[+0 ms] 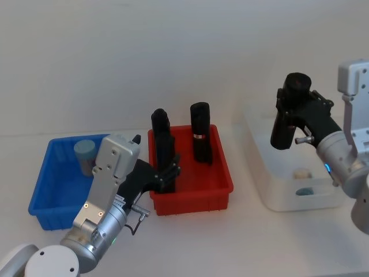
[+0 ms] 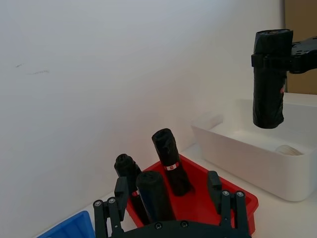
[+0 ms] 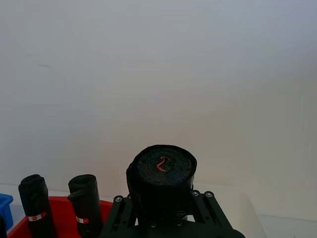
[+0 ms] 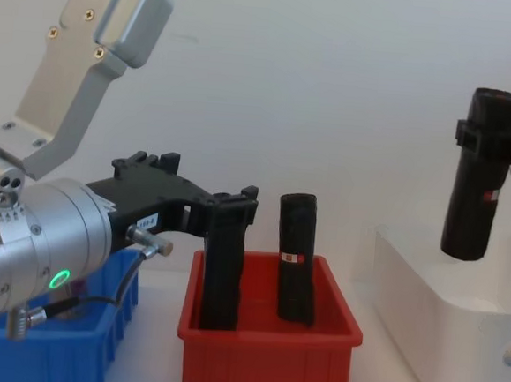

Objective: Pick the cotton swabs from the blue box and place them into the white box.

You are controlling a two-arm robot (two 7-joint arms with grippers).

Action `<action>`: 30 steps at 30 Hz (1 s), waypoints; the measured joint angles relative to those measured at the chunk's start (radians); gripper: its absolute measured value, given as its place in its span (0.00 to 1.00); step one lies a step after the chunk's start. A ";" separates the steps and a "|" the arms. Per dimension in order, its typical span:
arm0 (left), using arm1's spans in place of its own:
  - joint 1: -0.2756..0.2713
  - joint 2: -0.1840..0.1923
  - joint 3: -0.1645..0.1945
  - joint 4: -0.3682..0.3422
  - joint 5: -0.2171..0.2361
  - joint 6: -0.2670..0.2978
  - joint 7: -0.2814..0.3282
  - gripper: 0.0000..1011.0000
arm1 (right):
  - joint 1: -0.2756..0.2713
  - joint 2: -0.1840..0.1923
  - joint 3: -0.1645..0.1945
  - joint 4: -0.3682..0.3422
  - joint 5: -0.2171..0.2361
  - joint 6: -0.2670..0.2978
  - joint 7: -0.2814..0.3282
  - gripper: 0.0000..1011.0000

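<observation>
One cotton swab jar with a pale lid stands in the back of the blue box. In the white box lie two small things, one cream and one pale blue, which look like swab jars. My right gripper is shut on a black roll and holds it upright above the white box. My left gripper is over the red bin, open, with its fingers on either side of a standing black roll.
A second black roll stands upright at the back of the red bin, between the blue and white boxes. A plain white wall runs behind the table. Bare table lies in front of the boxes.
</observation>
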 joint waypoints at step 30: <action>0.000 0.000 0.000 0.000 0.000 0.000 0.000 0.99 | -0.031 0.015 0.023 -0.036 0.011 0.043 -0.031 0.51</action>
